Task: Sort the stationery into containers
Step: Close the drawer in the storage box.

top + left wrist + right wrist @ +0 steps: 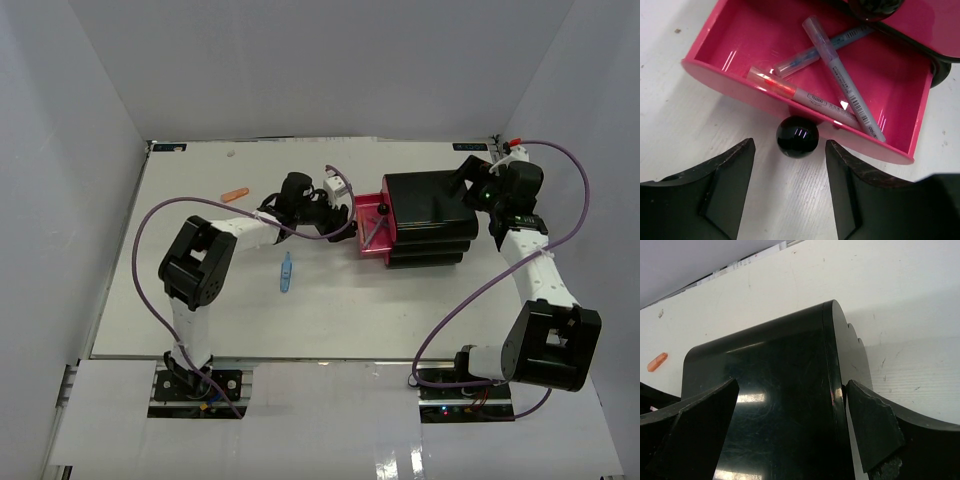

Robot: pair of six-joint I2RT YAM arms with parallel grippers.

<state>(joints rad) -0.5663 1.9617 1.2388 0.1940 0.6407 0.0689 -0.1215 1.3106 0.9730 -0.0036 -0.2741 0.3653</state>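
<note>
The left gripper (pixel 790 150) stands with its jaws apart. The round black knob (pixel 797 136) sits between the fingertips, a shade toward the right-hand one, and neither finger touches it. Just beyond the knob is the pulled-out pink drawer (pixel 715 72), holding three pens (pixel 840 80). The longest lies with its tip resting on the front wall.

The right gripper (pixel 792 387) is spread wide, one finger over the top of the black cabinet (pixel 785 355), the other at its edge. I cannot tell whether its pads actually press on the cabinet.

Judged from here, the weak point is the knob: it is small, glossy and off-centre, so closing jaws could squeeze it sideways and lose it. If the drawer is pushed home, the pen tip on the wall may catch under the tier above. The whole cabinet could also slide if the right gripper is not truly bracing it.

Behind the left gripper, well apart on the table (pixel 200 320), a light-blue piece (pixel 287 272) and an orange piece (pixel 236 194) lie unsorted (shutting now would leave them out).
</note>
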